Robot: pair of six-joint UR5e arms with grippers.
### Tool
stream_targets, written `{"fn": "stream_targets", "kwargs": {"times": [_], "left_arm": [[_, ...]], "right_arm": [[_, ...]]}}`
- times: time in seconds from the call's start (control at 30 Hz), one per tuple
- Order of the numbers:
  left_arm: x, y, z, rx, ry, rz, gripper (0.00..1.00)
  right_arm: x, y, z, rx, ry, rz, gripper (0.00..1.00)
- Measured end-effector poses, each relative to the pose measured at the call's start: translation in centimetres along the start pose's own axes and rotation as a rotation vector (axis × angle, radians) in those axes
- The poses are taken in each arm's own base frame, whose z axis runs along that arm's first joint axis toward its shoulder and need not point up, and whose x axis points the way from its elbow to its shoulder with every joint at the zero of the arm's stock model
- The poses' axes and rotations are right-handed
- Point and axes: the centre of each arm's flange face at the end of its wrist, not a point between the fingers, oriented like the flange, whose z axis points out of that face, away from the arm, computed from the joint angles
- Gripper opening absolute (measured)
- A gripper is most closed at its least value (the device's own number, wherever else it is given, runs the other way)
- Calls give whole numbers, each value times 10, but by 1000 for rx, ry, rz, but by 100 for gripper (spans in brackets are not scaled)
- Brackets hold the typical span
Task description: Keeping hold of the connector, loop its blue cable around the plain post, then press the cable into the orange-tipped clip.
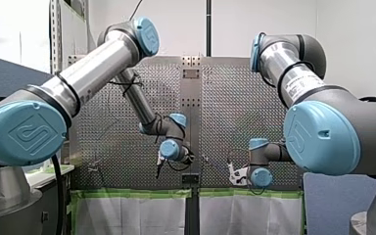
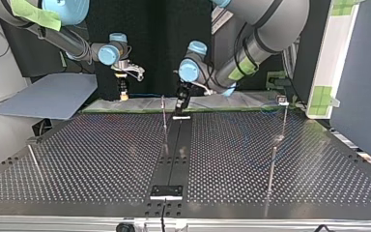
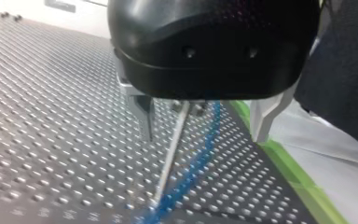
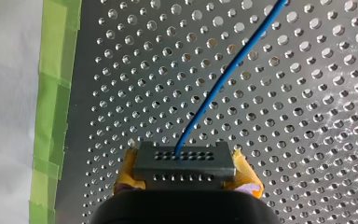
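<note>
Seen from across the bench, going left to right: my right hand is clamped on the grey connector, with yellow pads squeezing its two short ends. The connector's long axis lies across the hand, and its holed face points away over the bench. The blue cable leaves that face and runs straight on at a slant. Near the middle stands a thin plain post with the cable just beside its foot. Both sit between the spread metal fingers of my left hand, which grips nothing. The looping step seems in hand; next, the connector likely needs carrying round the post with the grip kept firm. The orange-tipped clip cannot be made out.
</note>
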Motion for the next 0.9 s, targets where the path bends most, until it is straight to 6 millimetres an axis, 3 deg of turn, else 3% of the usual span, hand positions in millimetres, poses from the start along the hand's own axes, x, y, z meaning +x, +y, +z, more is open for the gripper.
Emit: {"fn": "stream_targets", "kwargs": {"times": [0.2, 0.47, 0.9], "left_arm": [[-9, -6, -22, 19, 3, 27, 100], [11, -23, -55, 47, 104, 89, 100], [14, -38, -67, 37, 125, 105, 100]], "right_arm": [[0, 0, 0, 0, 0, 0, 0], [0, 0, 0, -1, 0, 0, 0], [0, 0, 0, 3, -9, -7, 0]]}}
